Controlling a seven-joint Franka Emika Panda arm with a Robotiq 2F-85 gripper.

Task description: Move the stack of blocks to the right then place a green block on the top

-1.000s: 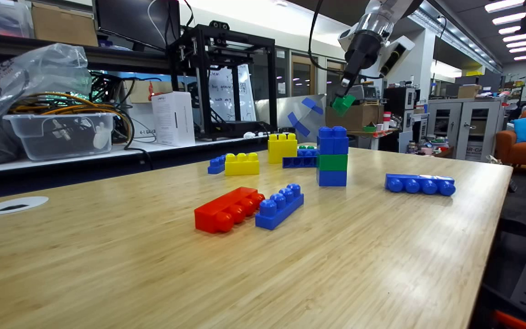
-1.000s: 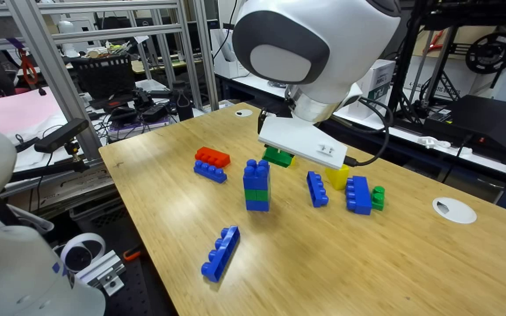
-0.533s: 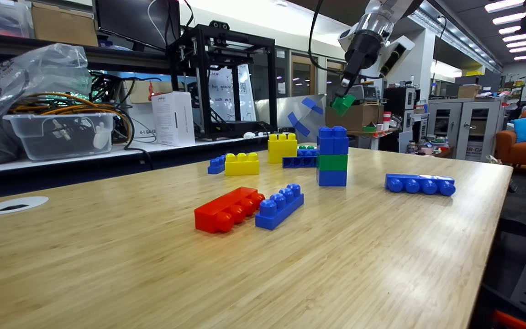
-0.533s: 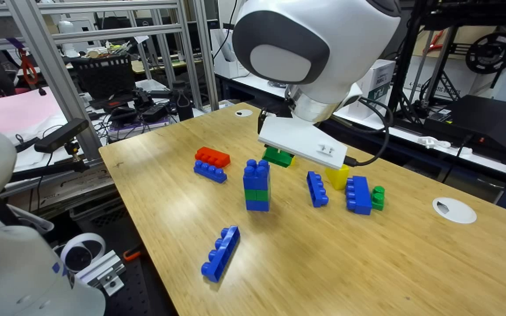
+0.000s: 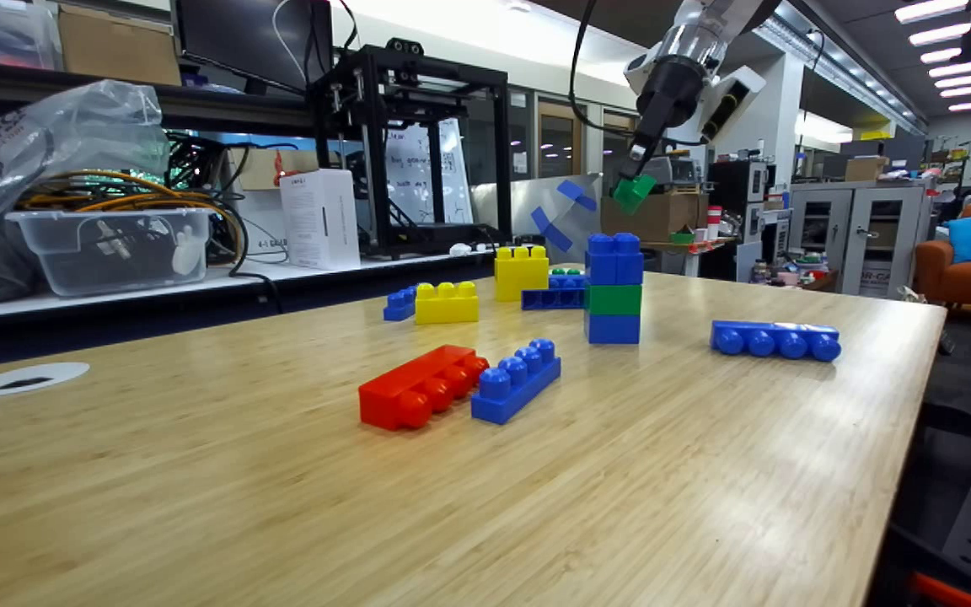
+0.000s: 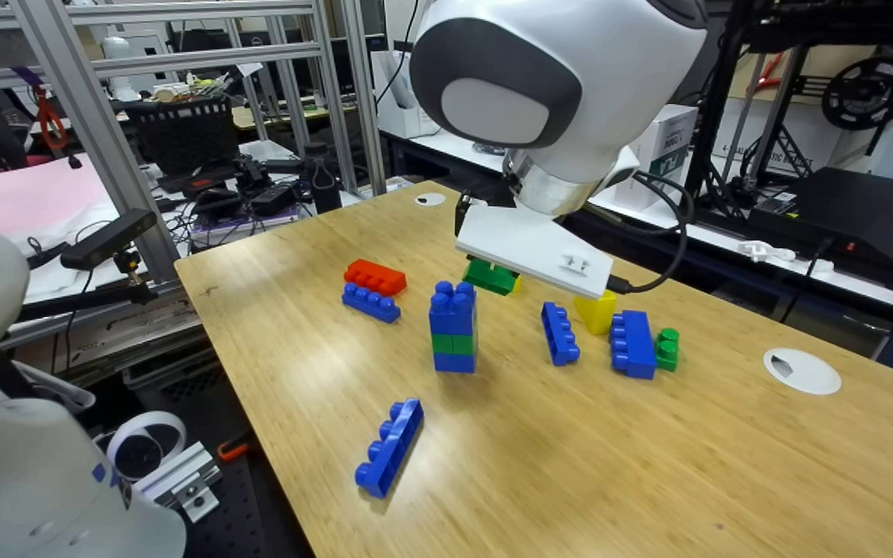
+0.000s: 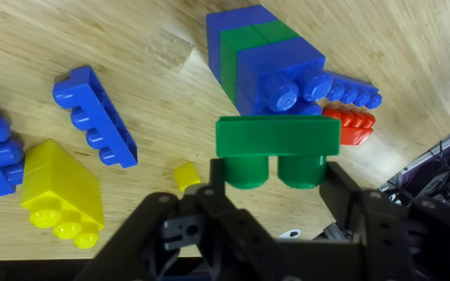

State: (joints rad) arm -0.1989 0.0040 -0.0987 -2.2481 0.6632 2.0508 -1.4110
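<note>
The stack of blocks (image 5: 614, 291) stands upright on the table, blue at the bottom, green in the middle and blue studs on top. It shows in both exterior views and, in the wrist view, as a tower (image 7: 264, 50) beyond the held brick. My gripper (image 7: 273, 173) is shut on the studs of the green block (image 7: 278, 136), one finger at each outer side. In an exterior view the green block (image 5: 634, 193) hangs tilted in the air, higher than the stack's top and apart from it. The white camera mount partly covers the gripper in an exterior view.
A red brick (image 6: 375, 277) and a blue brick (image 6: 370, 303) lie side by side. A long blue brick (image 6: 390, 449) lies near the table edge. Yellow bricks (image 5: 447, 303), blue bricks (image 6: 560, 333) and a second green brick (image 6: 667, 349) lie on the stack's opposite side.
</note>
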